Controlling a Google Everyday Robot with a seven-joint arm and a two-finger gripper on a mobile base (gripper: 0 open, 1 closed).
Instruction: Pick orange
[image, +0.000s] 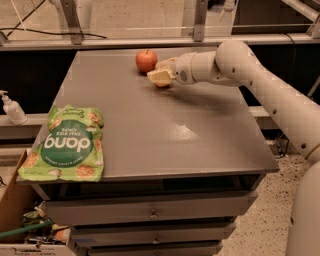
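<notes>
The orange (162, 84) lies on the grey table (150, 130) at the back, just right of a red apple (146, 60) with a stem. Only a small orange sliver of it shows, under the near finger. My gripper (162, 71) reaches in from the right, low over the table. Its pale fingers (158, 76) are closed on either side of the orange and cover most of it. The apple is apart from the gripper, a little to its left.
A green bag of dang rice chips (67, 144) lies at the table's front left corner. A soap dispenser (12, 109) stands on a ledge to the left. A cardboard box (15, 200) sits on the floor at left. Drawers (150, 212) are below the tabletop.
</notes>
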